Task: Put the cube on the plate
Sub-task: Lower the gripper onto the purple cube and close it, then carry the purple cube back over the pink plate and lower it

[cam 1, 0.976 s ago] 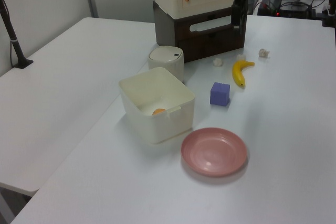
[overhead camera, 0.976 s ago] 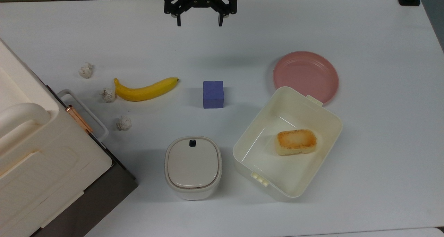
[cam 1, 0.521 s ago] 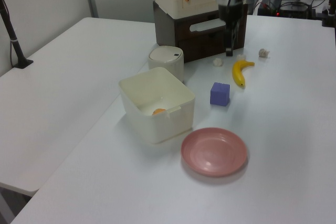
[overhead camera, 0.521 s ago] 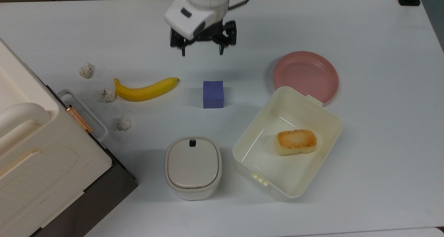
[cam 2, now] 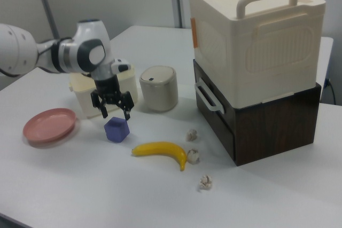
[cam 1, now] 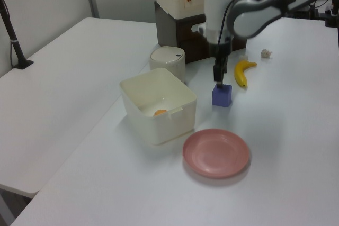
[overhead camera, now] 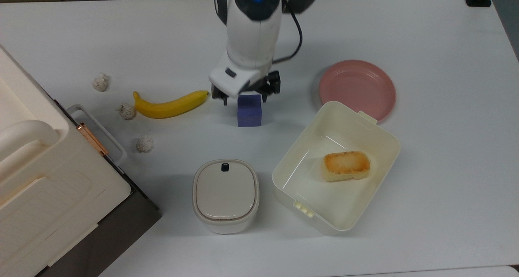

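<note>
The cube (overhead camera: 249,110) (cam 1: 222,95) (cam 2: 117,130) sits flat on the white surface (overhead camera: 438,155), roughly midway across it and closer to the top view's far edge than to its near edge. The gripper (overhead camera: 244,97) (cam 2: 115,111) hangs just above the cube, pointing down, with its fingers (cam 2: 103,112) spread apart to either side of the cube's top; nothing is held between them. In the left view the gripper (cam 1: 217,80) comes straight down onto the cube's top.

The plate (overhead camera: 357,89) (cam 1: 216,153) (cam 2: 49,125) lies bare on the surface toward the top view's right, well apart from the cube. Touching or nearly touching the plate's near rim is the cream container (overhead camera: 365,127) (cam 1: 158,107), open, with a toasted bread-like block (overhead camera: 346,166) lying inside.

A banana (overhead camera: 170,105) (cam 2: 161,151) lies toward the top view's left of the cube, with three small crumpled white wads (overhead camera: 100,82) around its far end. A lidded cream pot (overhead camera: 225,195) (cam 2: 158,88) stands near the top view's near edge. A stacked cream-and-dark-wood cabinet (cam 2: 255,65) fills the top view's lower-left corner.
</note>
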You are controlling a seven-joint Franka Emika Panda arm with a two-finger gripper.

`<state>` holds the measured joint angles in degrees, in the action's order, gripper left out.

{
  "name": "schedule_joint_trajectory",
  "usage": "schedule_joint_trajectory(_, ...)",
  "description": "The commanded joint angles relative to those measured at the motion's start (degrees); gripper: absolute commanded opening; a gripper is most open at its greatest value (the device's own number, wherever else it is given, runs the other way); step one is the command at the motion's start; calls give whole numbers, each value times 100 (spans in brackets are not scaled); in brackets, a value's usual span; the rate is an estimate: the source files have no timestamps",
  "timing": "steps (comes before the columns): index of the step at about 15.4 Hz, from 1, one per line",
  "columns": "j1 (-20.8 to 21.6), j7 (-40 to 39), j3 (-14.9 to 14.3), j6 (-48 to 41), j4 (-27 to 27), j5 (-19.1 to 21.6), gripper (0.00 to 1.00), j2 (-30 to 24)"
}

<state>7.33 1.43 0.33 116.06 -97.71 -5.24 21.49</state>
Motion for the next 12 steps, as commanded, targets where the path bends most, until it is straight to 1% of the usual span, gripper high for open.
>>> schedule_joint_trajectory(1, 137, -28, -16, 364, -37, 94, 100, 250)
schedule_joint_trajectory(3, 181, -28, -16, 391, -46, 94, 99, 311)
schedule_joint_trajectory(7, 181, -63, -16, 347, -55, 93, 48, 338)
schedule_joint_trajectory(9, 181, -46, -16, 338, -55, 93, 20, 321)
schedule_joint_trajectory(10, 181, -37, -16, 330, -46, 85, 10, 312)
schedule_joint_trajectory(11, 172, -37, -16, 321, -46, 93, 3, 294)
schedule_joint_trajectory(12, 172, -55, -16, 243, -46, 85, 0, 259)
